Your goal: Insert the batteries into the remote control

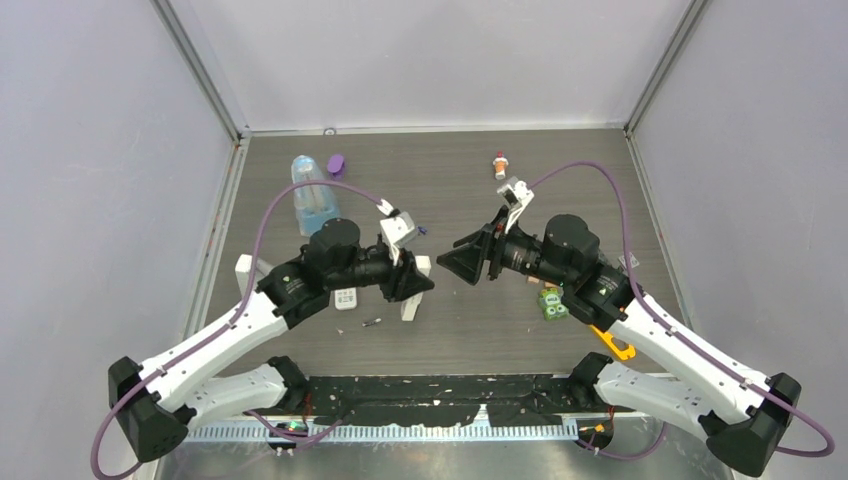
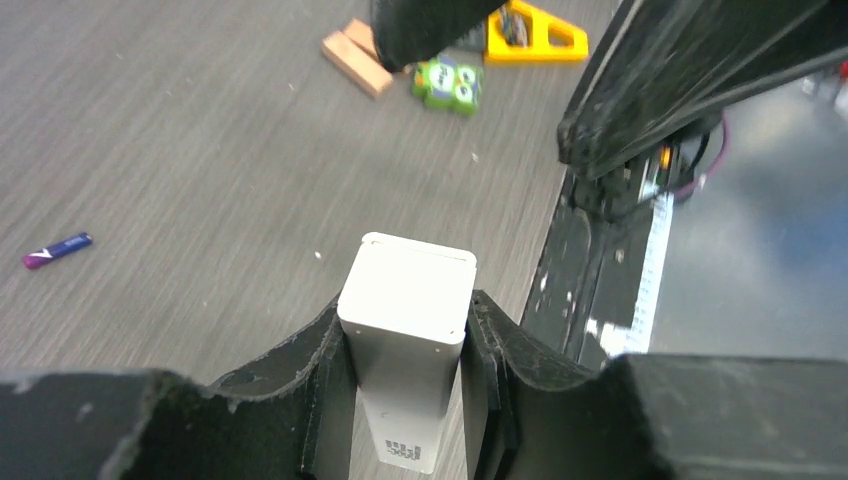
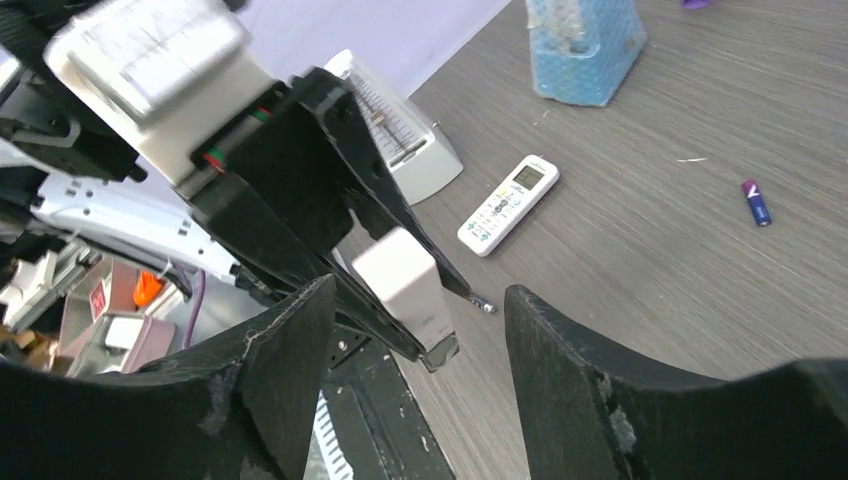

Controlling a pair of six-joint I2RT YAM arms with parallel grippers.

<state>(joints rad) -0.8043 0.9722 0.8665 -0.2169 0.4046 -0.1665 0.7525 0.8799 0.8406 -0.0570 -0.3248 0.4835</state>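
Clamping a plain white bar (image 2: 408, 280) between the fingers of the left gripper (image 2: 407, 310), just beside the remote control (image 1: 345, 298) lying face-up on the table (image 1: 560, 190). Holding the right gripper (image 3: 418, 290) released, jaws spread wide, aimed at that bar. Leaving a dark battery (image 1: 372, 321) lying close by the remote control, a purple battery (image 2: 58, 250) farther off.

Surface (image 1: 450, 160): grey wood-grain board. Remote control (image 1: 345, 298) lies flat, buttons up, left of centre. 1 dark battery (image 1: 372, 321) lies near it; 1 purple battery (image 2: 57, 250) lies alone, farther out.

Far side: clear bottle (image 1: 312, 195), purple cap (image 1: 335, 164), red-capped bottle (image 1: 500, 165).

Right side: green block (image 2: 449, 82), yellow triangular tool (image 2: 530, 30), wooden block (image 2: 357, 62).
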